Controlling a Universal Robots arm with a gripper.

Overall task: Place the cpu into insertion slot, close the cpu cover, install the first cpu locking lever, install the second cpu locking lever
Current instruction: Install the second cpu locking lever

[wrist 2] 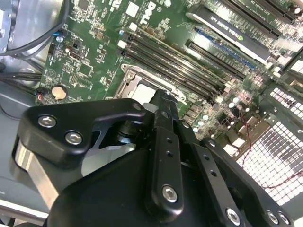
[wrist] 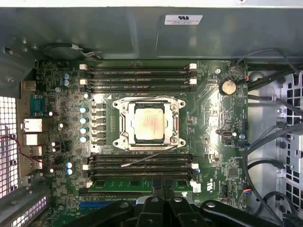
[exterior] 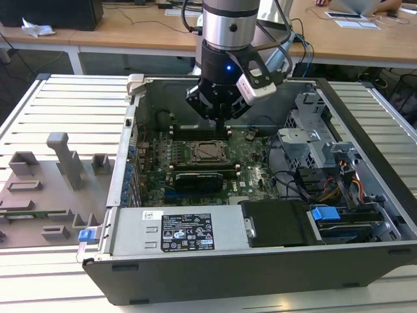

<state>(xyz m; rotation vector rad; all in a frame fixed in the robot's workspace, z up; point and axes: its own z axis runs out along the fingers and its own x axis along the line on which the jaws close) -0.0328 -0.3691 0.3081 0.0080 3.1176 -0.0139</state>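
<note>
The cpu [wrist: 148, 122] lies flat in the socket on the green motherboard [wrist: 213, 123], its pale metal top showing through the window of the cpu cover [wrist: 124, 124]. The cover's silver frame lies down around the chip. A thin wire locking lever [wrist: 151, 156] slants loose across the memory slots beside the socket. My gripper [wrist: 164, 182] hovers above those slots, a short way from the socket, its black fingers shut with nothing between them. In the exterior view the gripper [exterior: 221, 122] hangs above the board, at the socket's front side. In the second wrist view the gripper [wrist 2: 161, 97] partly hides the socket [wrist 2: 137, 90].
The open computer case [exterior: 228, 274] surrounds the board, with its power supply [exterior: 189, 231] at the front and a drive cage with cables [exterior: 326, 176] on the exterior view's right. Black memory slots [wrist: 137, 73] flank the socket. Grey fixtures [exterior: 58, 169] stand on the table at the exterior view's left.
</note>
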